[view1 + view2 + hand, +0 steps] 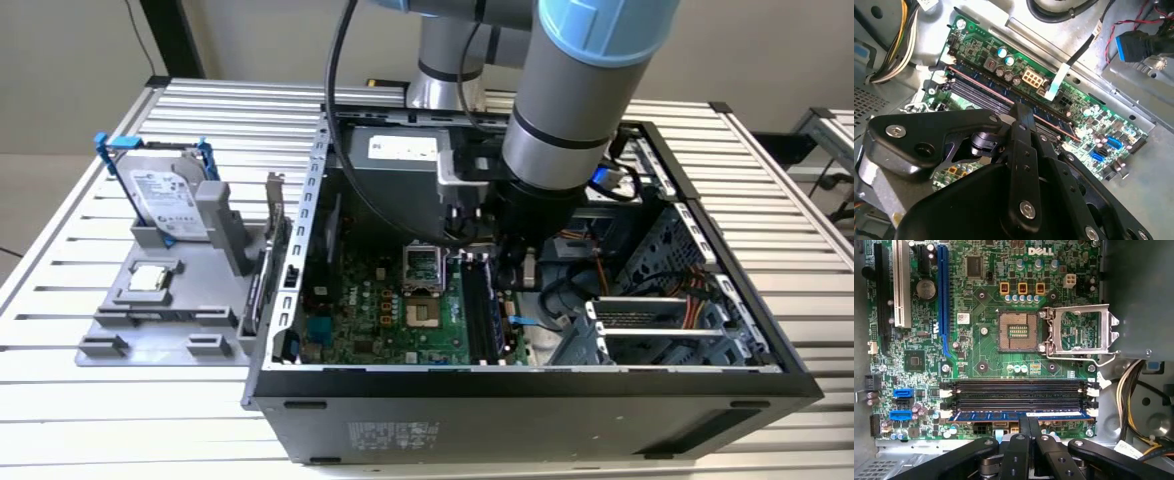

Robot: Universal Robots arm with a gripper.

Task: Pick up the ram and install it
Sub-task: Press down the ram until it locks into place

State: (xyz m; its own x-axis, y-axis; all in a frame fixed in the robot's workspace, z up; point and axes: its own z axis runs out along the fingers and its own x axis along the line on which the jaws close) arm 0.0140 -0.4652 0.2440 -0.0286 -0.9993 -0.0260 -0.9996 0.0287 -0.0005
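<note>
1. In the exterior view we see the arm reaching into the open case, the gripper low over the motherboard.
2. In the second wrist view the ram lies in a slot near the board's edge.
3. In the first wrist view the fingers sit close together, over the ram in the outermost slot.

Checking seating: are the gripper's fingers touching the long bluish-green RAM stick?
Touching. In the first wrist view, the closed fingers are on the top edge of the RAM stick, which stands in the nearest black slot.
</note>
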